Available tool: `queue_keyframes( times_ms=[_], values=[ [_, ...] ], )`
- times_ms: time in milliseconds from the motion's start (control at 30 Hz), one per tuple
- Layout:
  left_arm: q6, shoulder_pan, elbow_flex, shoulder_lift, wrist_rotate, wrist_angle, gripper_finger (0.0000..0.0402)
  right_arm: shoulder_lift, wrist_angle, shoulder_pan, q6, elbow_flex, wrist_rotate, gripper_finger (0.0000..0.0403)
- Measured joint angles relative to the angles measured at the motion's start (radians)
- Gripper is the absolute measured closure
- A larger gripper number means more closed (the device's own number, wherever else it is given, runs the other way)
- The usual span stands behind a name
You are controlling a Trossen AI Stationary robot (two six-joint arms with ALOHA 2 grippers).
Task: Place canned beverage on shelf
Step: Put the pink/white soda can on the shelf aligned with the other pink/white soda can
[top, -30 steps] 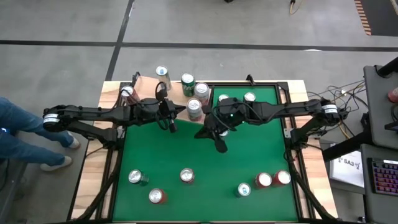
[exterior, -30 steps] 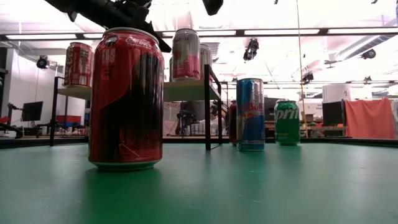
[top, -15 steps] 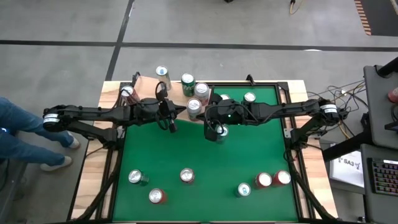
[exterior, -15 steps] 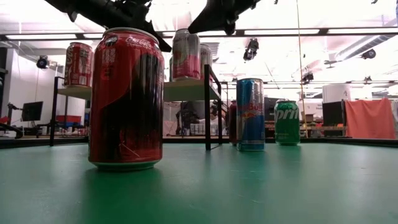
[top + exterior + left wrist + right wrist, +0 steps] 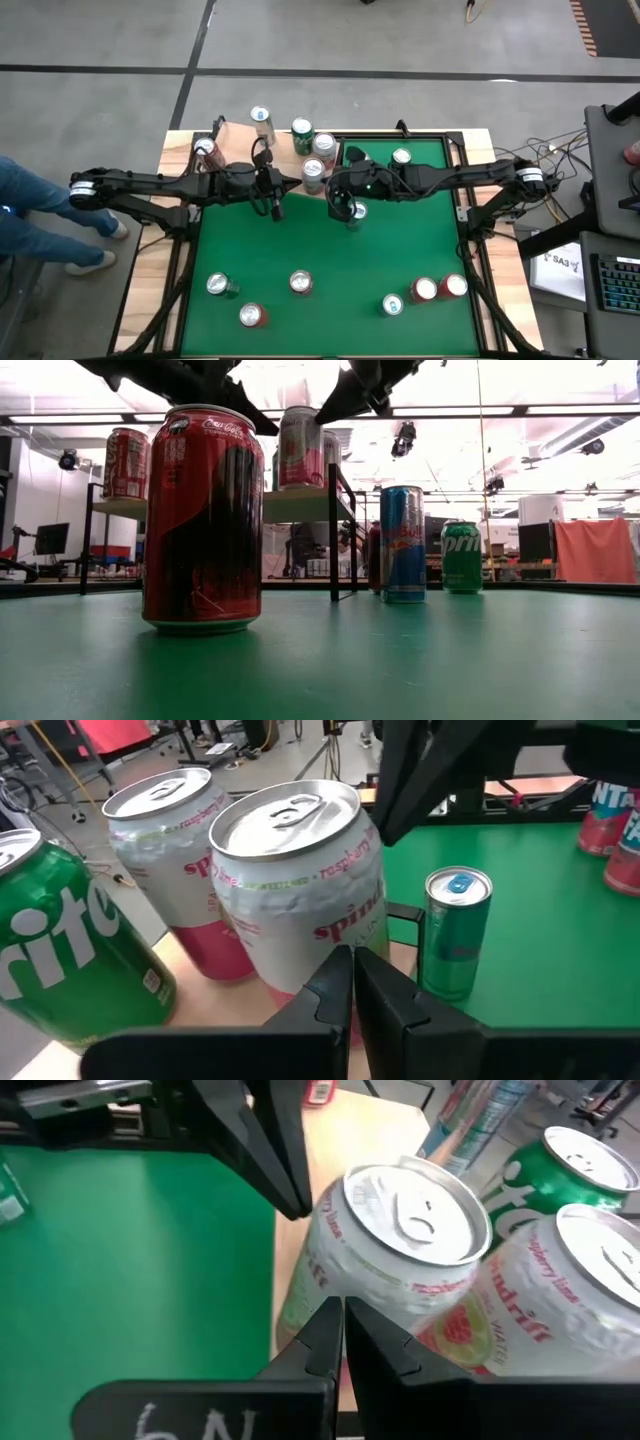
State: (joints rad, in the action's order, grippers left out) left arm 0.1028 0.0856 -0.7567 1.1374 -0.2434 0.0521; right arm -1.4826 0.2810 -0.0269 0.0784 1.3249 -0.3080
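Note:
The shelf (image 5: 235,143) stands at the table's far left and bears several cans. One of them, a white and pink can (image 5: 313,174), stands near the shelf's right end between my two grippers. My left gripper (image 5: 293,184) is shut and points at this can (image 5: 300,870) from the left. My right gripper (image 5: 331,191) is shut and points at the same can (image 5: 400,1250) from the right. A second white and pink can (image 5: 165,850) and a green can (image 5: 60,950) stand behind it. My left gripper's shut fingertips (image 5: 340,965) stand at the upper side of the white and pink can; I cannot tell whether they touch it. My right gripper's shut fingertips (image 5: 330,1320) stand at that can's side wall from the opposite side; whether they touch it, I cannot tell.
A small blue and silver can (image 5: 357,210) stands on the green table just right of my right gripper, a green one farther back. Several cans (image 5: 300,283) stand along the near edge, a red one (image 5: 203,520) closest. A person's legs (image 5: 40,215) show left of the table.
My right gripper has swung from pointing toward the table's near edge round to the left, toward the white and pink can on the shelf, and sunk a little. It has stayed shut. The cans stand as before.

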Motion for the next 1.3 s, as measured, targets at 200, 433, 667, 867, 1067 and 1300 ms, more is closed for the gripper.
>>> queue_keyframes(
  times_ms=[200,433,667,867,1067,1300],
  values=[
    [0.014,0.000,0.000,0.000,-0.070,-0.014,0.0402,0.004,0.060,0.007,-0.003,0.046,0.000,0.0394],
    [0.060,0.003,0.000,0.014,-0.245,-0.025,0.0402,0.004,0.090,0.009,0.013,0.096,0.000,0.0394],
    [0.071,0.003,0.000,0.081,-0.244,0.020,0.0402,0.004,0.079,0.007,0.066,0.131,-0.009,0.0394],
    [0.069,0.003,-0.002,0.129,-0.245,0.063,0.0402,0.004,0.051,-0.007,0.077,0.147,-0.009,0.0394],
    [0.068,0.003,-0.002,0.147,-0.244,0.103,0.0402,-0.013,0.016,-0.035,0.073,0.146,-0.009,0.0394],
    [0.067,0.003,-0.002,0.160,-0.244,0.142,0.0402,-0.035,0.029,-0.046,0.053,0.144,-0.010,0.0394]
  ],
)
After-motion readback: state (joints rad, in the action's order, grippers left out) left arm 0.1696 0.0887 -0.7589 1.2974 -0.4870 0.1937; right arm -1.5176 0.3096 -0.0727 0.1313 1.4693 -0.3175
